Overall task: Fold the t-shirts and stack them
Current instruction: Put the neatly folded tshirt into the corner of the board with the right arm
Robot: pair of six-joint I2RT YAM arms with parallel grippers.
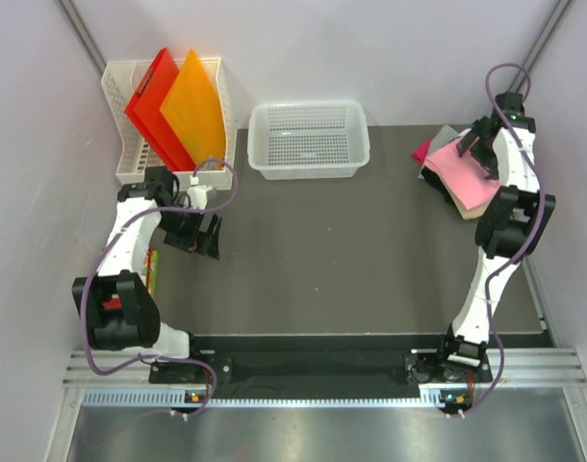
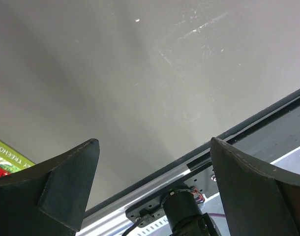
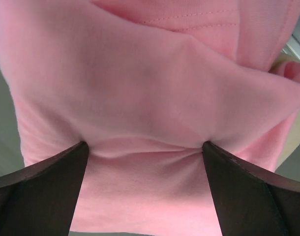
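Observation:
A light pink t-shirt (image 1: 464, 171) lies on top of a small pile at the table's far right, over a tan shirt (image 1: 472, 206), with magenta (image 1: 423, 151) and grey (image 1: 446, 134) cloth showing at its far edge. My right gripper (image 1: 478, 152) is open, its fingertips pressed down into the pink t-shirt (image 3: 145, 98), which bunches between them. My left gripper (image 1: 201, 234) is open and empty, low over the bare table at the left; its view shows mostly table surface (image 2: 140, 73).
A white mesh basket (image 1: 309, 140) stands at the back centre. A white rack (image 1: 120, 135) at the back left holds a red folder (image 1: 154, 101) and an orange folder (image 1: 195, 106). A green printed item (image 2: 5, 155) lies at the table's left edge.

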